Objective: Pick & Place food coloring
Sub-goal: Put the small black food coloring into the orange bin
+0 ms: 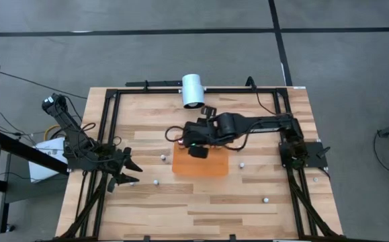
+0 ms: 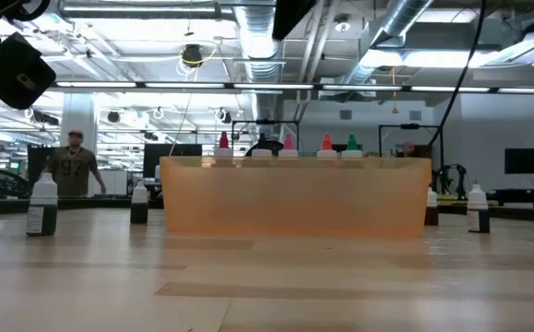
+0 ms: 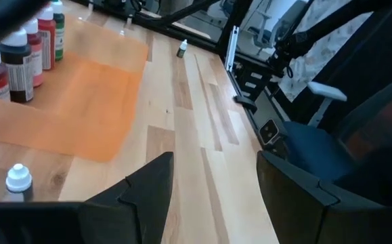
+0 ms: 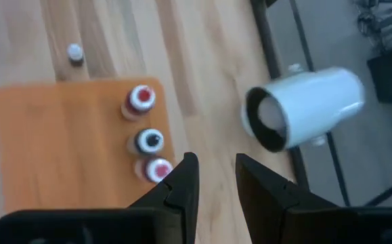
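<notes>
Several food coloring bottles stand upright on the orange mat (image 4: 67,149). Two with red tops (image 4: 140,100) (image 4: 156,169) and one with a dark top (image 4: 149,141) show in the right wrist view. In the low view red (image 2: 224,141), pink (image 2: 289,143) and green (image 2: 351,143) tops rise above the mat (image 2: 294,198). My right gripper (image 4: 217,179) hangs above the mat's far left corner (image 1: 186,138), slightly open, nothing between its fingers. It hides the bottles in the high view. My left gripper (image 3: 216,183) waits open at the table's left edge (image 1: 123,171).
A large white cylinder (image 1: 193,91) lies on its side at the far edge. White-capped bottles stand loose on the wood left of the mat (image 1: 161,158) (image 1: 156,181), right of it (image 1: 242,164) and toward the near right (image 1: 266,199). Black frame rails (image 1: 107,134) run along both sides.
</notes>
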### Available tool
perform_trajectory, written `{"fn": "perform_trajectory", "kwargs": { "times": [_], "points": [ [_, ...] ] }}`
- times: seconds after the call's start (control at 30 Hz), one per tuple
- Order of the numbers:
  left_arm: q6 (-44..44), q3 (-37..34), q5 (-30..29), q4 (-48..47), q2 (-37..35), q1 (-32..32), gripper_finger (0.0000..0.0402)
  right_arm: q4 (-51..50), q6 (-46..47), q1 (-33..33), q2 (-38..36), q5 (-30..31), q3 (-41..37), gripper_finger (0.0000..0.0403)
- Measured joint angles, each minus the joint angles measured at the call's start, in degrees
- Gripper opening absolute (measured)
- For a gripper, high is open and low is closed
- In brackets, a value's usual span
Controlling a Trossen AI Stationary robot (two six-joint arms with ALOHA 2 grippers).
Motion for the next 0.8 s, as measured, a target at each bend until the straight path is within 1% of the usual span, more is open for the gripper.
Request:
{"fn": "perform_trajectory", "kwargs": {
  "times": [0.1,0.23,0.3,0.4,0.57,0.8],
  "points": [
    [-2.4,0.0,-0.1,-0.3,0.0,0.0,0.0203,-0.4,-0.3,0.0,-2.0,1.2,0.2,0.0087],
    [-3.1,0.0,-0.6,-0.4,0.0,0.0,0.0203,-1.7,-1.3,0.1,-3.8,1.2,-0.1,0.0087],
    [-3.1,0.0,-0.9,-0.2,0.0,0.0,0.0203,-1.8,-1.6,0.1,-5.3,1.2,-1.2,0.0087],
    [-3.1,0.0,-1.3,-0.2,0.0,0.0,0.0203,-1.8,-1.4,0.1,-8.3,1.2,-4.9,0.0087],
    [-3.1,0.0,-1.4,-0.2,0.0,0.0,0.0203,2.8,0.3,0.1,-15.8,1.3,-15.4,0.0087],
    [-3.0,0.0,-1.6,-0.2,0.0,0.0,0.0203,14.1,3.5,0.5,-30.0,1.0,-34.8,0.0087]
  ]
}}
